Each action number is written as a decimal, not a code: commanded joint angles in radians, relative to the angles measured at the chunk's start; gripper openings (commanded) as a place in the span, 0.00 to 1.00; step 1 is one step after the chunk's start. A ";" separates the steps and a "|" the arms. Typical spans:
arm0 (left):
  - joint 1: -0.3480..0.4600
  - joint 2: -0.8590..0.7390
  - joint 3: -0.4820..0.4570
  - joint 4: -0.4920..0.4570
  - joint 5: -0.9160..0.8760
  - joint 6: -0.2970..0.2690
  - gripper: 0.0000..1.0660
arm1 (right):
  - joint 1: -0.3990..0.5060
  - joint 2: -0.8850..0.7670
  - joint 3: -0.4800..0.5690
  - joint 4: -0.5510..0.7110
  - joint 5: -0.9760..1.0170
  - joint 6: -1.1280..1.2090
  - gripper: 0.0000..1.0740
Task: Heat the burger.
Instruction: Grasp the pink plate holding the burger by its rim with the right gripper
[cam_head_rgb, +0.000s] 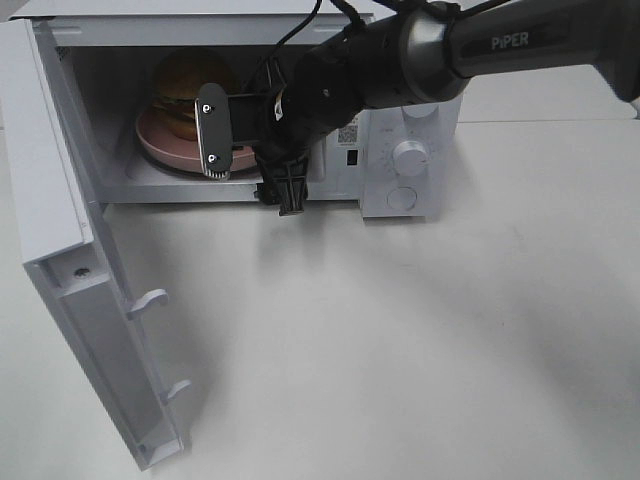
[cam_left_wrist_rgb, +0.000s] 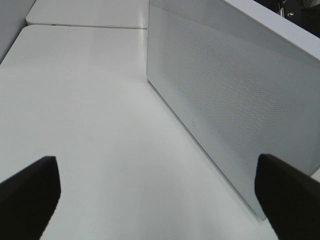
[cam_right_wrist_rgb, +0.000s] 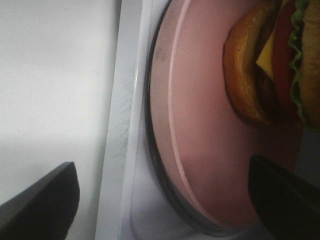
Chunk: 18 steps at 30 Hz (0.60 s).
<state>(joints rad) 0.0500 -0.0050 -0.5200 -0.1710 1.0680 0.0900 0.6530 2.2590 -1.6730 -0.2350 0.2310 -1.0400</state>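
Note:
The burger (cam_head_rgb: 185, 85) sits on a round pink plate (cam_head_rgb: 160, 141) inside the open microwave (cam_head_rgb: 420, 120). My right gripper (cam_head_rgb: 250, 165) is at the oven's opening, turned on its side and open. One finger (cam_head_rgb: 212, 132) is over the plate's front rim and the other hangs lower, by the oven's front edge. The right wrist view shows the plate (cam_right_wrist_rgb: 200, 125), the burger (cam_right_wrist_rgb: 265, 65) and the open gripper (cam_right_wrist_rgb: 160, 205) holding nothing. My left gripper (cam_left_wrist_rgb: 160, 200) is open and empty, facing the door's outer face (cam_left_wrist_rgb: 240, 100). It is out of the exterior high view.
The microwave door (cam_head_rgb: 70, 200) is swung wide open at the left, reaching toward the table's front. Two knobs (cam_head_rgb: 410, 157) sit on the control panel at the right. White tabletop (cam_head_rgb: 400, 330) stretches in front of the oven.

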 joint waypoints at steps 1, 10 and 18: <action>0.003 -0.004 0.002 -0.008 0.002 -0.004 0.92 | 0.002 0.027 -0.038 0.017 0.016 0.013 0.80; 0.003 -0.004 0.002 -0.008 0.002 -0.004 0.92 | 0.002 0.116 -0.145 0.021 0.033 0.013 0.77; 0.003 -0.004 0.002 -0.008 0.002 -0.004 0.92 | 0.000 0.187 -0.233 0.044 0.046 0.012 0.76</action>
<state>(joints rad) 0.0500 -0.0050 -0.5200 -0.1710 1.0680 0.0900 0.6530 2.4270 -1.8760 -0.2040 0.2750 -1.0380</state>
